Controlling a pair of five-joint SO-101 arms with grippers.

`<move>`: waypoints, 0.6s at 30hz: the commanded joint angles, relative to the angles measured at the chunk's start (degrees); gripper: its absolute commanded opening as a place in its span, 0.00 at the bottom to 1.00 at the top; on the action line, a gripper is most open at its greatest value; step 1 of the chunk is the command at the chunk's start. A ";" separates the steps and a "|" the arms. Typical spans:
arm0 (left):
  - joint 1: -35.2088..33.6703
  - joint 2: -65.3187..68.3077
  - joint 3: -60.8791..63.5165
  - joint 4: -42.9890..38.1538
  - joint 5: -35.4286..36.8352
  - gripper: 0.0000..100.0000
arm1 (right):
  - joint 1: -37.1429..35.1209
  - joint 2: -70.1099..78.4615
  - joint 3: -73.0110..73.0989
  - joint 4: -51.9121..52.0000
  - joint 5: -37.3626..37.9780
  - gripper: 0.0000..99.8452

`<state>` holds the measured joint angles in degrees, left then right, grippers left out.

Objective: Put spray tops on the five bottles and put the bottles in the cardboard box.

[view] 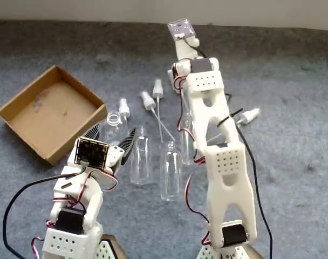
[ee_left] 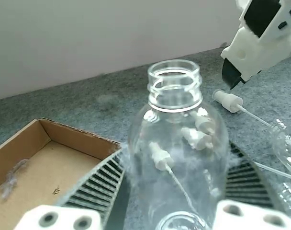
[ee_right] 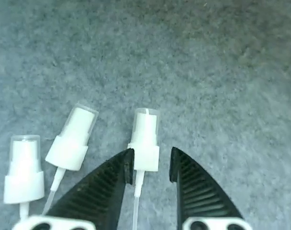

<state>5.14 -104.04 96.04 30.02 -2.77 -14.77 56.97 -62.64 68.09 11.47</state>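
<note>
Cardboard box (view: 80, 84) sits at the bench's left side. One of its corners is just beside the left gripper (view: 115, 128), so room there is tight. Bare bench (view: 293, 178) runs along the right side, and more lies past the spray tops toward the far edge.

Left arm rises from the near left corner. Its gripper is pinching an uncapped bottle (ee_left: 174, 96) by the body, one jaw on each side, with the open neck pointing up.

Right arm stretches from the near edge out toward the far middle. The right gripper (ee_right: 151, 160) is spread, its jaws flanking a spray top (ee_right: 145, 139) that lies on the bench. One jaw tip overlaps the top's collar; whether it touches cannot be told.

Two more spray tops (ee_right: 71, 141) lie just beside it. A fourth top (view: 247, 116) lies right of the right arm. Two loose bottles (view: 139, 159) lie side by side between the arms.
</note>
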 commanded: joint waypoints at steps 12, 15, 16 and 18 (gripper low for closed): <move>0.84 -0.40 1.10 0.18 0.35 0.20 | -2.77 8.75 -15.96 0.57 4.31 0.17; 0.84 -0.40 1.10 0.18 0.35 0.20 | -2.77 9.10 -15.96 3.30 4.66 0.19; 0.84 -0.40 1.10 0.18 0.35 0.20 | -2.77 9.10 -15.96 3.65 4.66 0.19; 0.84 -0.40 1.10 0.18 0.35 0.20 | -2.59 9.10 -15.96 3.74 4.66 0.19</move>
<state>5.14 -104.04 96.04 30.02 -2.77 -17.05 67.34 -75.12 70.99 15.34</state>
